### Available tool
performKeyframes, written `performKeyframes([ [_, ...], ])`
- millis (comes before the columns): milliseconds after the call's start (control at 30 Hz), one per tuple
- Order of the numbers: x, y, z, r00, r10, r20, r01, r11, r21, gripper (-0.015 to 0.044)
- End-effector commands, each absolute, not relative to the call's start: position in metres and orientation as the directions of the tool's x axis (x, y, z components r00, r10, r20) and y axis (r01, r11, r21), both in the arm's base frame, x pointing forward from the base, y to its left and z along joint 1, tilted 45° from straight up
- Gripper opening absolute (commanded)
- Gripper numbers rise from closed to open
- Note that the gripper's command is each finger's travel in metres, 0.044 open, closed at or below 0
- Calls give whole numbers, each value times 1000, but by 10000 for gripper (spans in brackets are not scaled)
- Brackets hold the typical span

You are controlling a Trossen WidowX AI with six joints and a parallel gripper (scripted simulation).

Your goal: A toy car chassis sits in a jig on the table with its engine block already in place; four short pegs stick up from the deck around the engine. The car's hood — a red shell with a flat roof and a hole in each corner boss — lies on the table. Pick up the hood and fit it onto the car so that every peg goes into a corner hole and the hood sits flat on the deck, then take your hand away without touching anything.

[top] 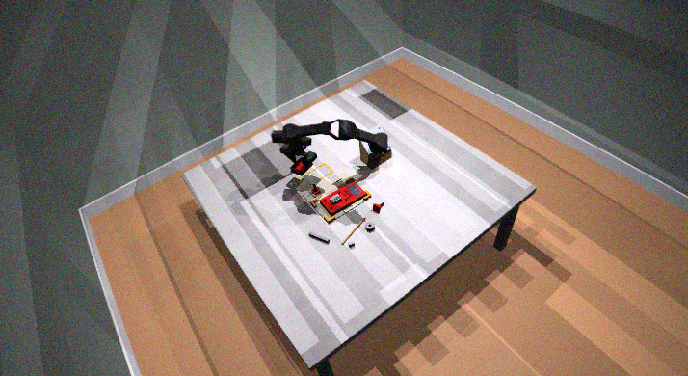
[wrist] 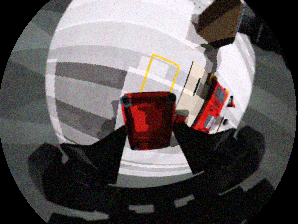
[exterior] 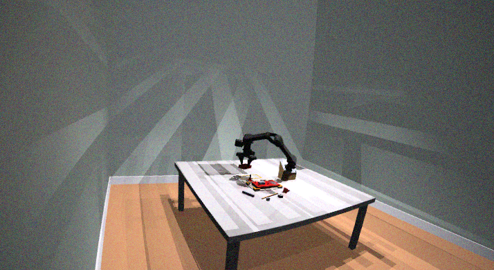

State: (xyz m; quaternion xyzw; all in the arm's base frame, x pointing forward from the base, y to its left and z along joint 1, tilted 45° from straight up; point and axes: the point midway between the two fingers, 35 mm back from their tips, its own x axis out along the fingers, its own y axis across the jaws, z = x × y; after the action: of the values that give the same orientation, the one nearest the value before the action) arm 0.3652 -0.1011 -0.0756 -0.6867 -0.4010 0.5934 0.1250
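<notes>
The black parallel-jaw gripper (wrist: 149,137) sits centre of the wrist view, clamped on the red hard-shell toy-car hood (wrist: 150,121), jaws standing fairly wide w/ one dark finger (wrist: 107,152) at lower left of the shell and its mate at lower right. Hood is off the table, carried in the air; in the top view it shows as a small red patch under the wrist (top: 301,167), upper left of centre, above the grey-and-white striped table top (top: 434,191). It looks like a stiff, light moulded shell, prob. smooth-sided, so it could slip or twist if the squeeze is off-centre; taking it across the two flat side walls, mid-length, seems the sound hold, keeping the corner bosses free for the pegs. The holes can't be made out at this res. A thin yellow outlined rectangle (top: 316,175) lies just beside the hood's spot. Further right, near frame centre, the red toy car chassis (top: 343,197) rests in its yellow-edged jig (top: 328,217), well apart from the hood. Pegs too small to see. Small loose bits lie lower down.
</notes>
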Motion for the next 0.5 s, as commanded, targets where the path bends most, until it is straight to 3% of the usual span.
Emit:
performKeyframes([
  [0, 365, -101, -76, -29, 698, -715, 331, -669, -666, 0],
  [467, 365, -102, -76, -29, 698, -715, 88, -711, -698, 0],
])
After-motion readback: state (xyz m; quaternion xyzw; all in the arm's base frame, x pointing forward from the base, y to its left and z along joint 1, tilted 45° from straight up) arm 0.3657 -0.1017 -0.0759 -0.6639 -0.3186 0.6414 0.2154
